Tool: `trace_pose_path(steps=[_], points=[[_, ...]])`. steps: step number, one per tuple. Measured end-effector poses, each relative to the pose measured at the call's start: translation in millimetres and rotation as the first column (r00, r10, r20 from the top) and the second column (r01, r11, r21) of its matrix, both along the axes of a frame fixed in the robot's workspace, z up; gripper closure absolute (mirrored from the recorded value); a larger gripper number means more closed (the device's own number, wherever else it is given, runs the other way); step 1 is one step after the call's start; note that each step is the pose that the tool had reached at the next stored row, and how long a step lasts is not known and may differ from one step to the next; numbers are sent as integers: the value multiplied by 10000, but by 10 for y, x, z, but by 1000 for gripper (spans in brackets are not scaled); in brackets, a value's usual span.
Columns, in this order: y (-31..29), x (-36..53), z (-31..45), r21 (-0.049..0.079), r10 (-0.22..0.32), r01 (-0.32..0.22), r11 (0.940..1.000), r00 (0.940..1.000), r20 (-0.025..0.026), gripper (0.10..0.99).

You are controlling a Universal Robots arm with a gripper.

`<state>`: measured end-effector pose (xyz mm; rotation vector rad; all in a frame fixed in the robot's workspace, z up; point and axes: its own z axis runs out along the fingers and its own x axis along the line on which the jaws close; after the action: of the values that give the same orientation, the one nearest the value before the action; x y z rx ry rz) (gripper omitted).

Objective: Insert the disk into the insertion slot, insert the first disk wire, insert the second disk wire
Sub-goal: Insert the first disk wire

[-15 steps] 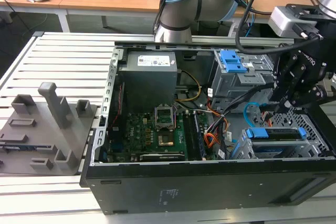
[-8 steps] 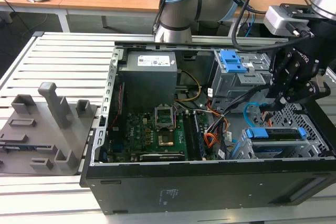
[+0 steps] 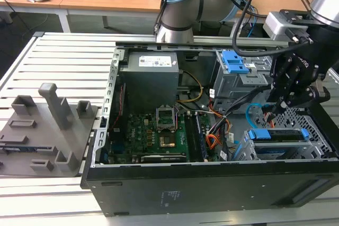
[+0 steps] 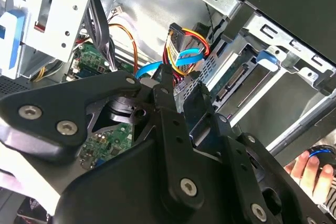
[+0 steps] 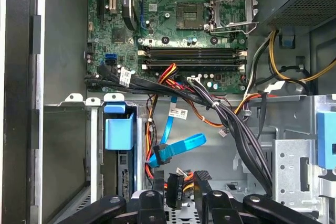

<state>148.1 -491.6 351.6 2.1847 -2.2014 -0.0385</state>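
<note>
The gripper (image 3: 282, 110) is hanging inside the open computer case (image 3: 212, 183) at the exterior view's right, just above the insertion slot (image 3: 292, 118). The disk (image 3: 278, 137) is sitting in that low cage at the exterior view's lower right, between blue rails. In the first wrist view the 2 fingers (image 5: 152, 203) are standing narrowly apart around the flat black plug of the first disk wire (image 5: 174, 186), its red, orange and yellow strands trailing away. The second disk wire (image 5: 181, 146) is looping loose just beyond the plug, touching neither finger. A person's hand (image 4: 311, 167) is showing in the second wrist view.
</note>
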Motion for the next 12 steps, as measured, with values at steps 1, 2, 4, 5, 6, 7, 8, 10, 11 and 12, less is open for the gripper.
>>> trace_pose_path(steps=[1,2,4,5,6,7,8,10,11,12], points=[[0,0,0,-1,0,0,10000,10000,1,725],[0,0,0,0,0,0,10000,10000,0,741],[0,0,-1,0,0,0,10000,10000,0,871],[0,0,-1,0,1,-1,10000,10000,0,922],[0,0,-1,-1,0,0,10000,10000,0,922],[0,0,-2,0,0,0,10000,10000,0,922],[0,0,-2,0,0,0,10000,10000,0,922],[0,0,-2,0,0,0,10000,10000,1,922],[0,0,-2,-1,1,-1,10000,10000,0,922],[0,0,-2,-1,0,0,10000,10000,1,922]])
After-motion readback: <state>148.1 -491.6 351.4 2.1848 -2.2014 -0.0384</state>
